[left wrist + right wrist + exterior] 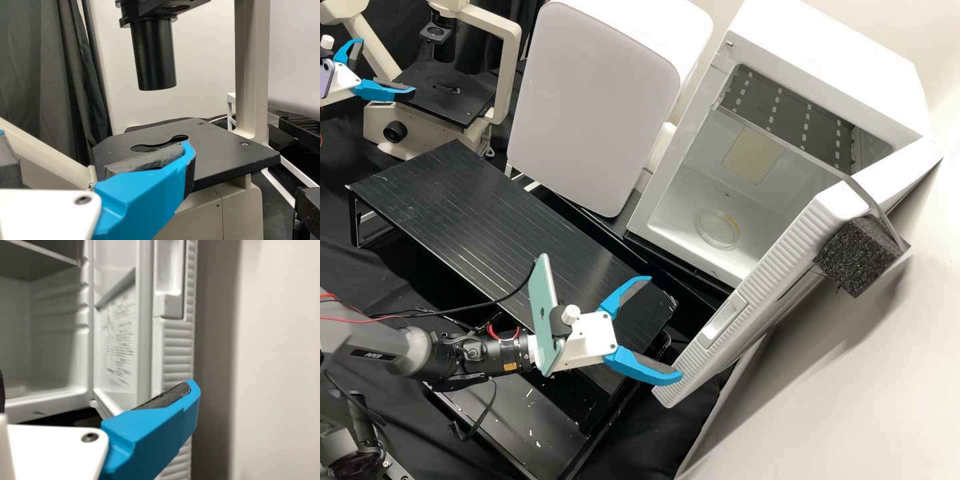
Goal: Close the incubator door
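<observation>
The door is seen open at the right, swung out from the incubator, with a dish inside. The right gripper is spread open, one fingertip at the door's near edge; contact cannot be told. The left gripper, also parted, is placed far left by the microscope.

incubator white, door white with ribbed stripes, foam block black, worktop black with pale streaks, microscope cream, phone mint-green, right gripper white and bright blue, left gripper same
</observation>
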`<action>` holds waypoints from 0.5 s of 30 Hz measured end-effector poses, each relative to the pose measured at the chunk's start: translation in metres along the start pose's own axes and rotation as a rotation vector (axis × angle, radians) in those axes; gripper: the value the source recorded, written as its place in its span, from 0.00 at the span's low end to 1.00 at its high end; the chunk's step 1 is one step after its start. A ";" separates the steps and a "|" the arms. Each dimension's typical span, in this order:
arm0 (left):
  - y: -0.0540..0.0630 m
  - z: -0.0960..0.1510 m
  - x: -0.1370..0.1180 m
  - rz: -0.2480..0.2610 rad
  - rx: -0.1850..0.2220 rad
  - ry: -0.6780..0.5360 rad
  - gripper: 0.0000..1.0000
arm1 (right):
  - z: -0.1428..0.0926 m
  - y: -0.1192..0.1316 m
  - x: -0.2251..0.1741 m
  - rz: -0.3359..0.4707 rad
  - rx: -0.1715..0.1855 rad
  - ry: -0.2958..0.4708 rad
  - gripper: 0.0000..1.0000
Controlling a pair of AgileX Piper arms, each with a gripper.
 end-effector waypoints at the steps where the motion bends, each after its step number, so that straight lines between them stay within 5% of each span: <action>1: 0.000 0.000 0.000 0.000 0.000 0.000 1.00 | 0.000 -0.001 0.002 0.000 -0.005 -0.002 1.00; 12: 0.000 0.000 0.000 0.000 0.000 0.000 1.00 | 0.025 -0.013 0.034 0.004 -0.057 -0.104 1.00; 15: 0.000 0.000 0.000 0.000 0.000 0.000 1.00 | 0.028 -0.012 0.035 0.009 -0.048 -0.119 1.00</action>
